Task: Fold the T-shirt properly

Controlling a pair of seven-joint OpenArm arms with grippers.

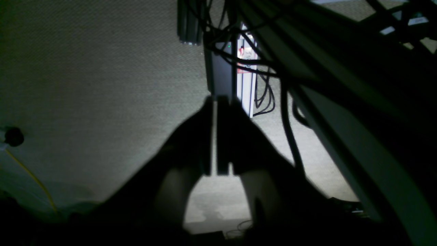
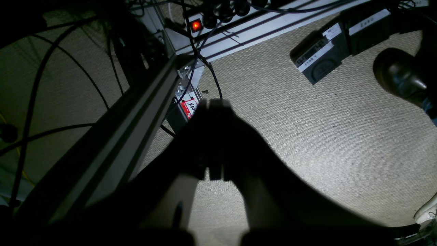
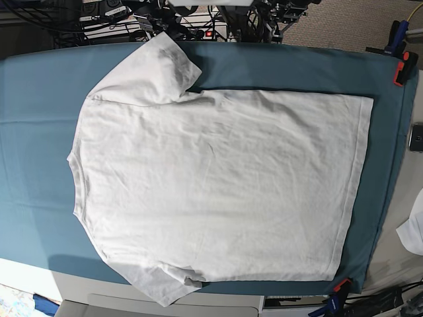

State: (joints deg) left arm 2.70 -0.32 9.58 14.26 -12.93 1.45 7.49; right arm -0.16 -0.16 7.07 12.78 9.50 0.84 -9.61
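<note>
In the base view the T-shirt [image 3: 218,191] lies spread flat on the surface, which is covered with a teal cloth [image 3: 39,119]. Its neckline points to the left of the view and its hem to the right. Both arms show there, at the top edge. Both wrist cameras look down at a carpet floor [image 2: 307,119]. The left gripper [image 1: 215,136] is almost together, with a thin gap. The right gripper [image 2: 215,136] is together and holds nothing. Behind it a black box [image 2: 315,58] has a label, too small to read, and a red light [image 2: 196,25] glows on a power strip.

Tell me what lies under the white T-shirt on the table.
The T-shirt lies spread flat on a teal table cloth, which shows around its edges. Whatever is beneath the shirt's middle is covered and cannot be seen.
</note>
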